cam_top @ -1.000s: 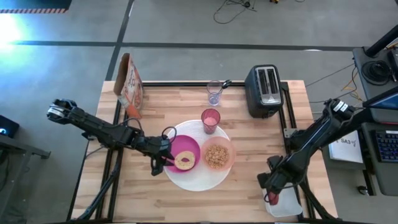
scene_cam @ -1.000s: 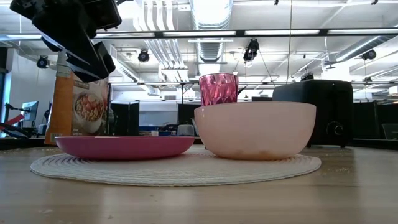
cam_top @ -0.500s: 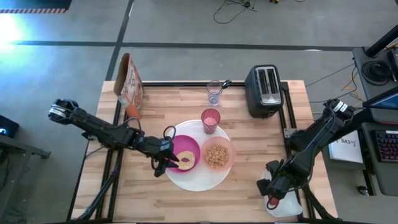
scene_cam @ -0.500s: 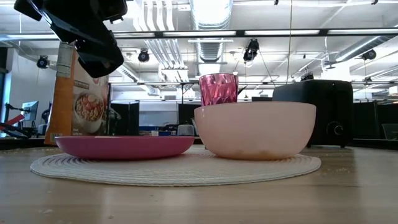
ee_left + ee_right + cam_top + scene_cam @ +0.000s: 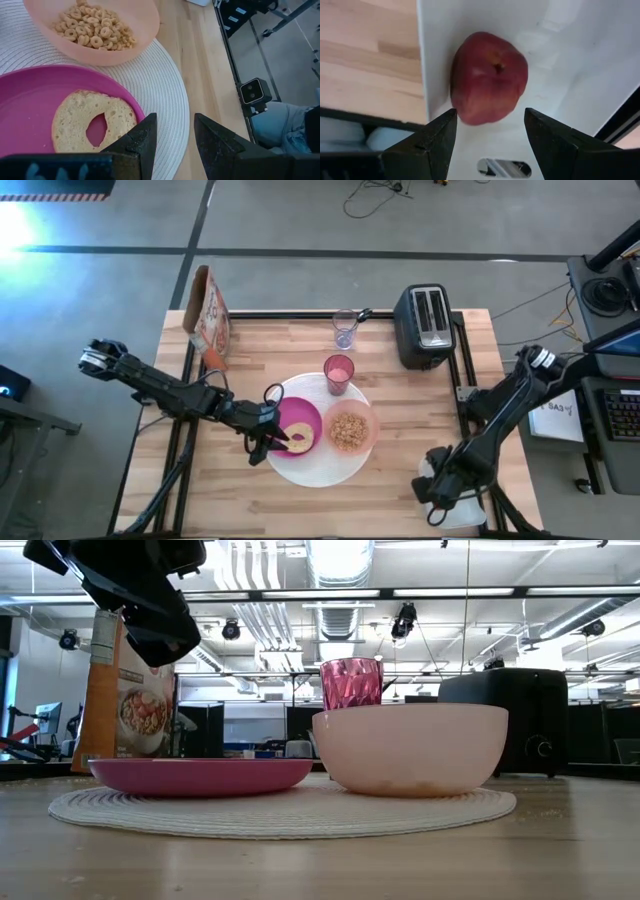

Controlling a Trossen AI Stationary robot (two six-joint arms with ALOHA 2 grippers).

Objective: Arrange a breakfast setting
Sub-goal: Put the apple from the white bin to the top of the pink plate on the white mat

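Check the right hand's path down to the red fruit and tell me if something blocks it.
Nothing visible blocks it. The right hand is open, its fingers either side of the red fruit, which lies alone in the white bin against its wall, at the table's near right corner.

Pale matt wooden table [image 5: 400, 430], woven white placemat [image 5: 160, 95], glossy red apple [image 5: 489, 79].

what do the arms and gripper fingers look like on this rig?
Both arms are dark, near-black jointed links with thin black cables looping along them. The left arm has a pale grey fitting at its outer joint, as does the right arm. The left gripper and right gripper each have two matte black wedge-shaped fingers tapering to blunt tips.
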